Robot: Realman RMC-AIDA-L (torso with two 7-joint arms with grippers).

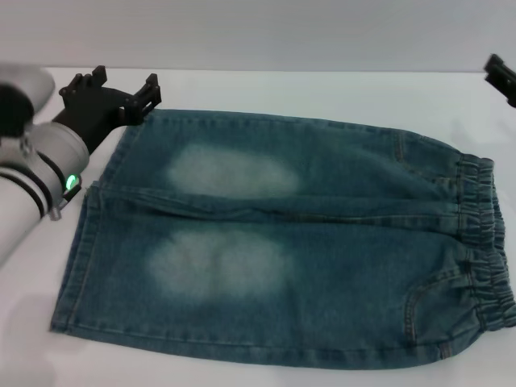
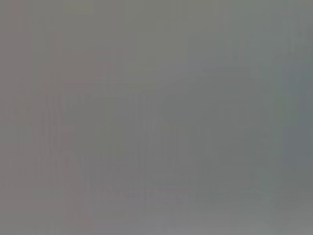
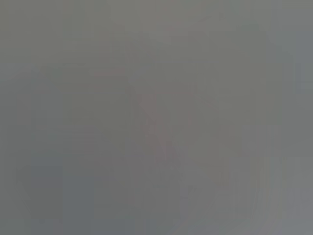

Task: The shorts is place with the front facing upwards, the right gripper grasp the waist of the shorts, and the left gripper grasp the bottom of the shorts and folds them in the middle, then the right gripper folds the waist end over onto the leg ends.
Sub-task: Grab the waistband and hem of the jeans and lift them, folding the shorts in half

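The faded blue denim shorts [image 1: 282, 250] lie flat and unfolded on the white table [image 1: 282, 93], with the darker ruffled elastic waist [image 1: 484, 250] toward the robot's right and the straight-stitched leg hems [image 1: 85, 242] toward its left. The black pronged left gripper [image 1: 113, 90] hovers with its fingers spread just beside the far hem corner, holding nothing. Of the black right gripper [image 1: 501, 76] only a tip shows at the edge, so I cannot tell its state; I judge that the left claw may pinch only one denim layer or miss the hem, and then the fold goes crooked.

white table [image 1: 322, 97] | pale wall [image 1: 258, 32] behind | both plain
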